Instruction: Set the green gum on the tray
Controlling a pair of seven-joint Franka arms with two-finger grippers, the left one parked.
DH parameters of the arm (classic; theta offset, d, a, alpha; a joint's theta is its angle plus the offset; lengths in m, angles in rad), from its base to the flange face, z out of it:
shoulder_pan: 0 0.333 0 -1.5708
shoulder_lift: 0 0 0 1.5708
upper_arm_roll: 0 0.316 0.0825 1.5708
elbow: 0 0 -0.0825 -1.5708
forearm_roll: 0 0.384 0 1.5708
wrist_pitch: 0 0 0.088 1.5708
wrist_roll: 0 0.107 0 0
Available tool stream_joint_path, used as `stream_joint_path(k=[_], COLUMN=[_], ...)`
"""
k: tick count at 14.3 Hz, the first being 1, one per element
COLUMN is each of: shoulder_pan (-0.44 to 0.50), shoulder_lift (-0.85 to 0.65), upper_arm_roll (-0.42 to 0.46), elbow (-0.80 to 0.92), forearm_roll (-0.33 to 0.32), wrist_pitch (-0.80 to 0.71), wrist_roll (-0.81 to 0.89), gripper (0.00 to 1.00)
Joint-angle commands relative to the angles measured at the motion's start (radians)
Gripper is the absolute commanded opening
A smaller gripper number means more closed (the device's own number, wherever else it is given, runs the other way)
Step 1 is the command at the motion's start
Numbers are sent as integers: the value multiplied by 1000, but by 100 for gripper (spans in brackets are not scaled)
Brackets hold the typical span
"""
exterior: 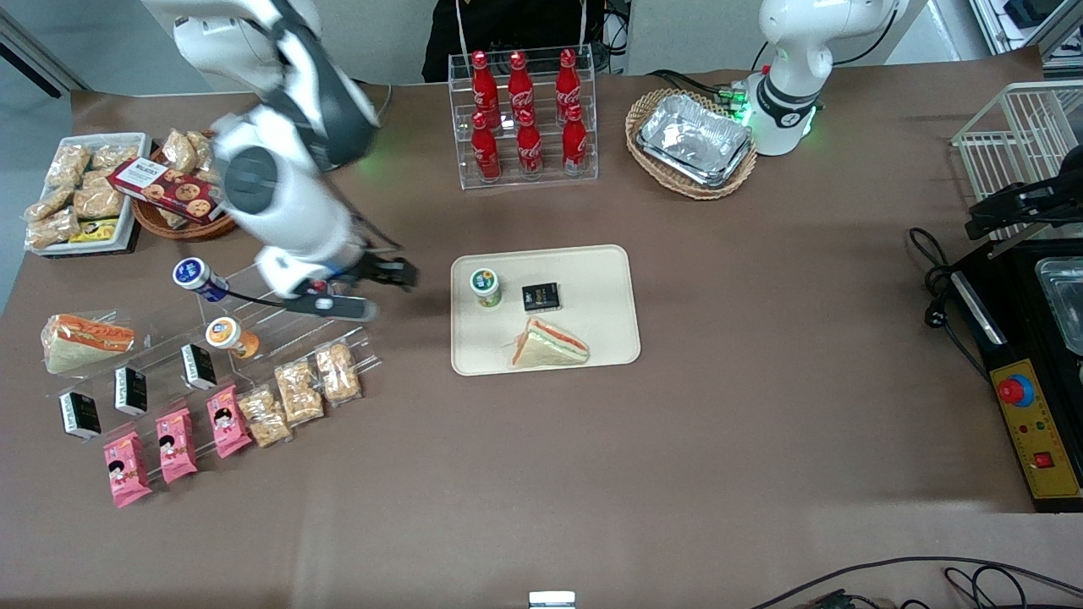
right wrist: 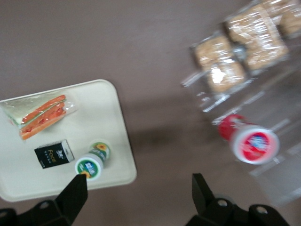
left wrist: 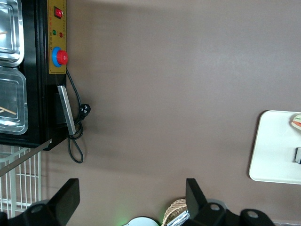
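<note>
The green gum (exterior: 486, 287) stands upright on the cream tray (exterior: 592, 338), in the tray's corner nearest the working arm; it also shows in the right wrist view (right wrist: 92, 163) on the tray (right wrist: 113, 122). My gripper (exterior: 385, 283) is open and empty, above the bare table between the tray and the clear snack rack. In the wrist view the gripper (right wrist: 139, 193) has its fingers wide apart over brown table, one fingertip (right wrist: 77, 188) beside the gum's cap.
On the tray lie a black box (exterior: 541, 296) and a wrapped sandwich (exterior: 548, 345). A clear rack holds an orange-capped bottle (exterior: 228, 335), a blue bottle (exterior: 196, 277) and snack packets (exterior: 298, 391). Cola bottles (exterior: 525, 118) and a foil basket (exterior: 694, 144) stand farther back.
</note>
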Motion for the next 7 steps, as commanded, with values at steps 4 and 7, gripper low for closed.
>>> stream_joint_path(k=[4, 7], shoulder_pan=[-192, -264], shoulder_lift=[-38, -38], upper_arm_roll=[8, 1], elbow=[320, 371], forearm_roll=[13, 7], wrist_pitch=[-391, -445], wrist_roll=[-92, -106], gripper=[99, 99])
